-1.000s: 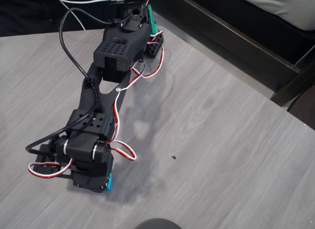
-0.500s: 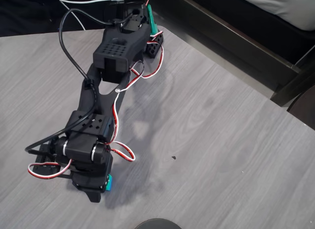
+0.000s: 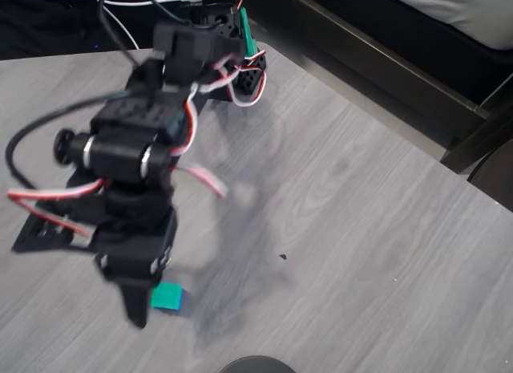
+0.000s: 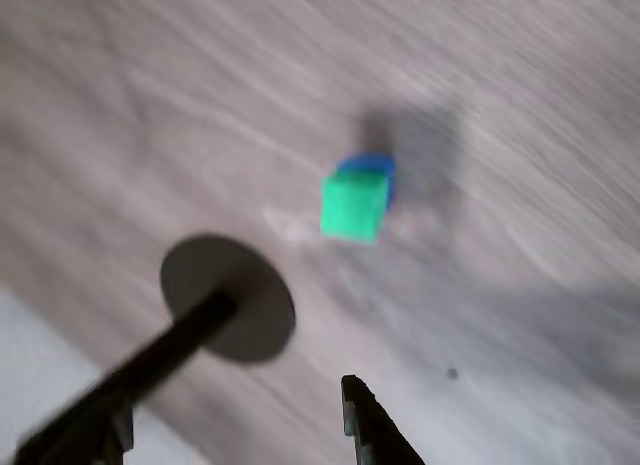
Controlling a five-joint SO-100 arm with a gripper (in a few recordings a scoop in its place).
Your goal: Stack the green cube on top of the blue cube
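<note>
Raised above a grey wood-grain table [image 3: 361, 229], blurred: black pincer [image 3: 138, 297] at the arm's [image 3: 128, 160] low end in the overhead view, empty, opening width impossible to tell. One dark fingertip [image 4: 362, 410] at the wrist view's bottom edge. Just right of the pincer tip overhead, clear of it: green cube [image 3: 167, 296]. Ahead of the fingertip in the wrist view, well apart: green cube [image 4: 353, 207] with a blue side [image 4: 370, 167]. Left of the fingertip: dark round base [image 4: 228, 297] with a stem.

Matte black arm [image 3: 132, 148], boxy servos, looping red-white wires, one black cable [image 3: 32, 132].
</note>
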